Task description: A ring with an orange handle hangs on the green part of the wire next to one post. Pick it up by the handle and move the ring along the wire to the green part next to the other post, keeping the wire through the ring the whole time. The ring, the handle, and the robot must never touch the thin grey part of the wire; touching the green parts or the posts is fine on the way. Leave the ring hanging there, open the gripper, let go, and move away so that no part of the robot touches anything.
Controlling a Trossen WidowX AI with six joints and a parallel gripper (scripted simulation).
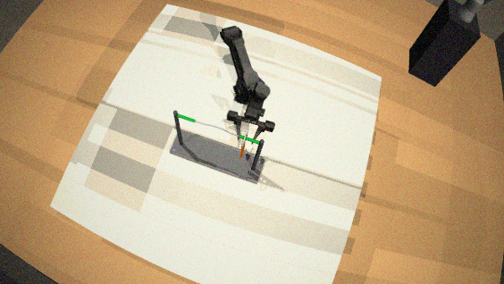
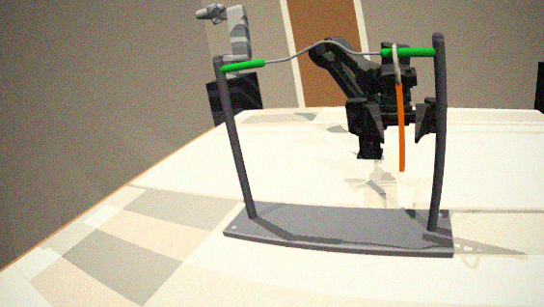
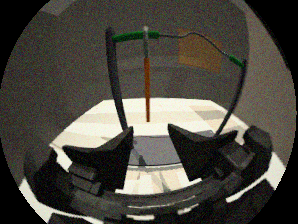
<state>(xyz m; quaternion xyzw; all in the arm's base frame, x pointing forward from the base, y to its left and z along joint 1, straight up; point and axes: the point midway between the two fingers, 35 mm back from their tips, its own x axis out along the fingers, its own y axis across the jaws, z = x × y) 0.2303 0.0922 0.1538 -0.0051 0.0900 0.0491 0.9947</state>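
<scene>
Jaws (image 1: 248,137) (image 2: 399,129) stand open with nothing between them, their two fingers spread well apart. Beyond their tips, in the wrist view, the orange handle (image 1: 242,151) (image 2: 400,127) (image 3: 147,90) hangs straight down, lined up with the gap between the fingers but apart from both; its lower end shows just above the level of the fingertips in that view. From the exterior, the handle hangs in front of the jaws, one finger showing to either side of it. At the handle's top, the ring (image 2: 396,63) (image 3: 145,42) is seen nearly edge-on, hanging on a green part of the wire (image 1: 250,139) (image 2: 415,52) (image 3: 131,36), near that part's inner end, where the thin grey wire (image 1: 212,125) (image 2: 309,49) (image 3: 200,36) begins. The ring is near one post (image 1: 257,155) (image 2: 439,130) (image 3: 116,80), though not against it. At the far end of the grey stretch, the other green part (image 1: 186,118) (image 2: 243,66) (image 3: 236,61) runs to the other post (image 1: 179,129) (image 2: 235,140) (image 3: 233,102). Both posts rise from a grey base plate (image 1: 210,159) (image 2: 338,227) (image 3: 155,150) lying on the bench (image 1: 250,214) (image 2: 203,285) (image 3: 120,107). The black arm (image 1: 242,60) (image 2: 344,72) reaches toward the wire from the side opposite the exterior view.
</scene>
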